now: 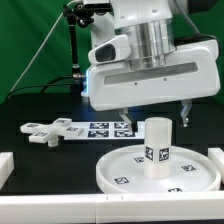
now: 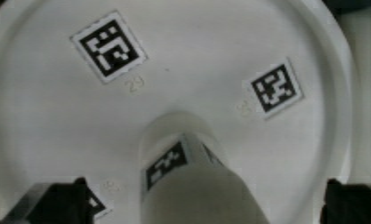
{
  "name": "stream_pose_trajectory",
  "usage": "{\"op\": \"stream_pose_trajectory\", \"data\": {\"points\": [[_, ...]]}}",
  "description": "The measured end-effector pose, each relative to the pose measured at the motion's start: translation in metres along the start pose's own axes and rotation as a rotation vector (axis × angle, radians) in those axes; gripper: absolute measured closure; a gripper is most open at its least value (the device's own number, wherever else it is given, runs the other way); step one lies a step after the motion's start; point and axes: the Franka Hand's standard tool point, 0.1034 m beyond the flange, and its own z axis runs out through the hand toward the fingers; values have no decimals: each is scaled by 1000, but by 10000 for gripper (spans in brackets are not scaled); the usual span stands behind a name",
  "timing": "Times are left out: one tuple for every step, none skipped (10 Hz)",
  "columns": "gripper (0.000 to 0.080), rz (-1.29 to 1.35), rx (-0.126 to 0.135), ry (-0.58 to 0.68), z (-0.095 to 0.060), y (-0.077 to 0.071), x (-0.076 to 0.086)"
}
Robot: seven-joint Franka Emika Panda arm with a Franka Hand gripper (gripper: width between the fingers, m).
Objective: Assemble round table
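The round disc (image 1: 125,170) lies flat on the table at the front, with small tags on its face. The short cylinder leg (image 1: 157,148) stands upright on the disc's middle. The cross-shaped base (image 1: 50,130) lies on the black table at the exterior view's left. My gripper (image 1: 153,114) hangs just above the leg's top, open, with one finger on each side and holding nothing. In the wrist view the leg (image 2: 208,175) rises between the two dark fingertips (image 2: 66,200) over the disc (image 2: 182,70). My gripper (image 2: 208,205) straddles it without touching.
The marker board (image 1: 105,127) lies behind the disc. White blocks stand at the left edge (image 1: 5,165) and right edge (image 1: 216,158), and a white rail (image 1: 60,212) runs along the front. A green backdrop hangs behind.
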Motion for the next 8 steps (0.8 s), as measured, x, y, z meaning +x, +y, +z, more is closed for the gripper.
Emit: {"op": "stream_pose_trajectory", "data": {"points": [[151,-81,-5,-3,-1,7,-10],[151,-136,-9,-7,-3,19,-19],[151,-242,-17,-4,-6,36,-30],[151,-323,-19,-7,-11,54,-40],[151,-364,-20,-5,-15,68,-41],[151,-439,-27,-10,-15,71,-41],[151,-500,-31,-14,-14,71,-41],[151,-496,-31,-15,-14,72,-41]]}}
